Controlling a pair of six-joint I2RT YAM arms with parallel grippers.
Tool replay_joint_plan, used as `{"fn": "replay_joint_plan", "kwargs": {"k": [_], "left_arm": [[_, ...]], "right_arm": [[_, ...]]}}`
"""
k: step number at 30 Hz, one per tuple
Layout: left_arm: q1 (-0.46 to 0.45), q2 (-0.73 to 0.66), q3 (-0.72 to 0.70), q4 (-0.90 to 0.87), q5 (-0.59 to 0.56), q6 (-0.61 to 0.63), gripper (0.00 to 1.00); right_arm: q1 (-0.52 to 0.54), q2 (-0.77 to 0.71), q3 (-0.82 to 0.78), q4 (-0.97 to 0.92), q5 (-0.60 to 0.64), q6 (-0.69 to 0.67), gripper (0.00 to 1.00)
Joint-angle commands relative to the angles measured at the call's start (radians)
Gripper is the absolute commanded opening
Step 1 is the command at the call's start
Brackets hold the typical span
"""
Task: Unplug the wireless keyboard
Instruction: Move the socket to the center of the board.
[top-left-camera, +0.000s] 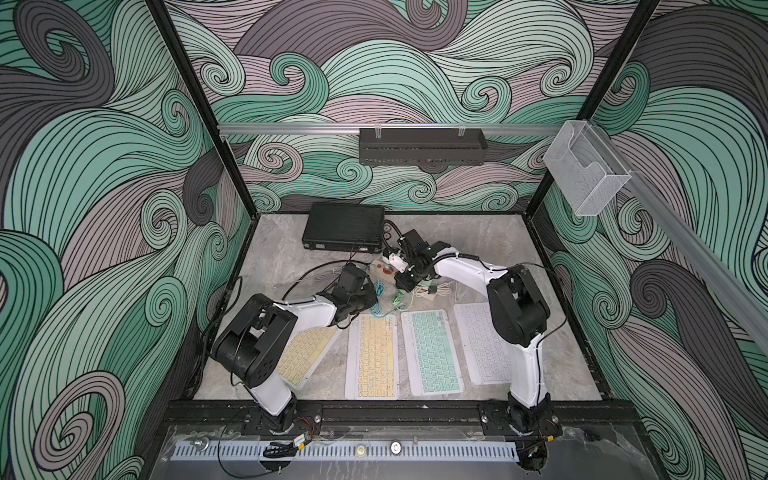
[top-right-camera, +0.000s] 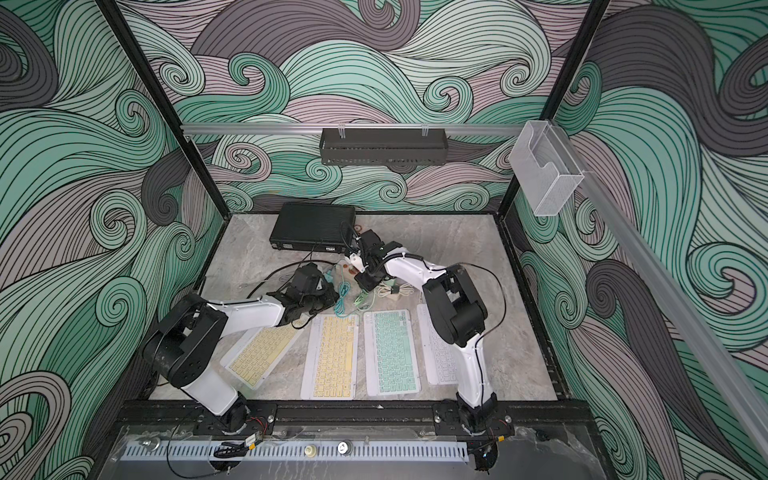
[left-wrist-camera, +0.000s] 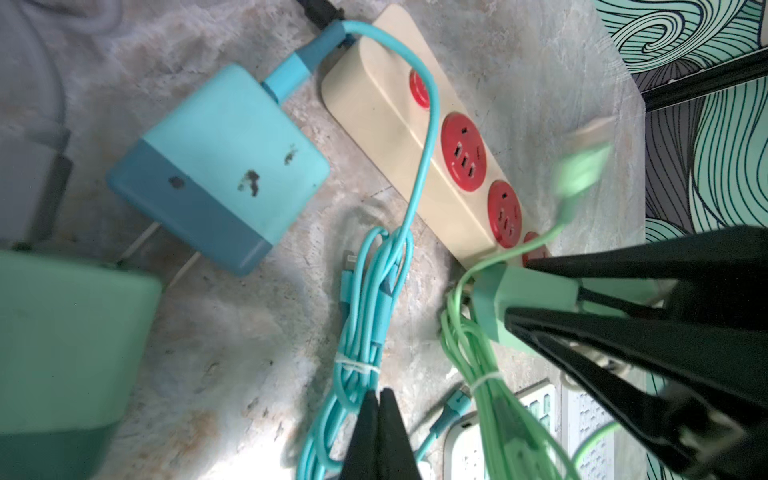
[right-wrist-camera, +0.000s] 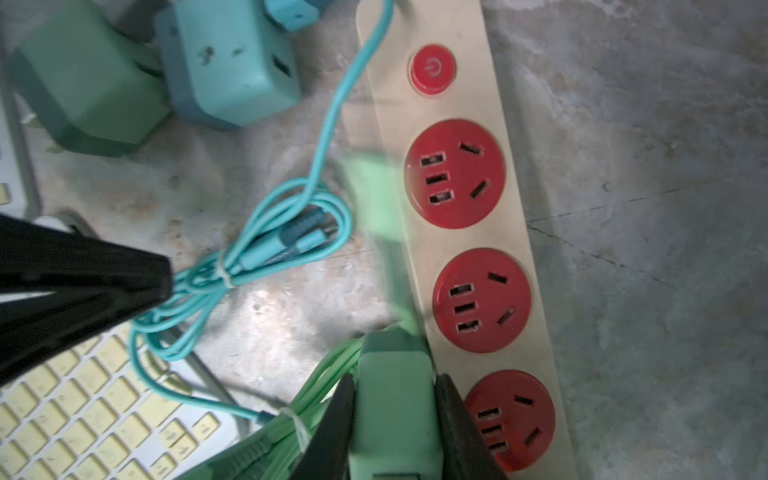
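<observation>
Green adapter (right-wrist-camera: 390, 419): pinched between the jaws of the right gripper (right-wrist-camera: 395, 380), long axis running back along the fingers. Green cable (right-wrist-camera: 320, 395) trails from it toward the green keyboard (top-left-camera: 432, 353), which lies back toward the arm's base. Power strip (right-wrist-camera: 478, 99) lies just beside one finger. Prongs hidden, but the sockets in view are empty. Judgement: already off the strip, set it down clear. Left gripper (left-wrist-camera: 380, 399) is pressed together, empty, beside the blue cable (left-wrist-camera: 365, 316). The right arm is nearer.

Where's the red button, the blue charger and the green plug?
red button (right-wrist-camera: 432, 70), right wrist view, its middle
blue charger (left-wrist-camera: 232, 137), left wrist view, light top face
green plug (right-wrist-camera: 395, 399), right wrist view, its body
</observation>
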Motion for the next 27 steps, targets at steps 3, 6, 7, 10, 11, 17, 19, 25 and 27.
{"fn": "replay_joint_plan", "kwargs": {"k": [3,6,7,10,11,17,19,25,27], "left_arm": [[-0.004,0.021,0.034,-0.02,0.008,0.009,0.0],[-0.004,0.027,0.038,-0.024,0.008,0.011,0.0],[-0.004,0.026,0.038,-0.023,0.008,0.011,0.0],[-0.004,0.032,0.042,-0.025,0.008,0.012,0.0],[-0.004,0.031,0.042,-0.025,0.008,0.012,0.0],[-0.004,0.033,0.043,-0.028,0.01,0.014,0.0],[-0.004,0.035,0.044,-0.028,0.013,0.012,0.0],[-0.004,0.032,0.045,-0.027,0.015,0.01,0.0],[-0.004,0.034,0.044,-0.027,0.013,0.011,0.0]], "right_arm": [[-0.045,0.066,0.078,-0.092,0.116,-0.091,0.0],[-0.046,0.084,0.127,-0.11,0.127,-0.106,0.0],[-0.046,0.089,0.139,-0.111,0.125,-0.114,0.0],[-0.047,0.103,0.174,-0.129,0.107,-0.14,0.0],[-0.045,0.106,0.184,-0.147,0.086,-0.15,0.0],[-0.023,0.054,0.075,-0.121,0.027,-0.227,0.0],[-0.017,0.035,0.03,-0.104,0.027,-0.262,0.0],[-0.016,0.007,0.016,-0.123,-0.078,-0.308,0.04],[-0.01,0.008,0.029,-0.144,-0.133,-0.333,0.06]]}}
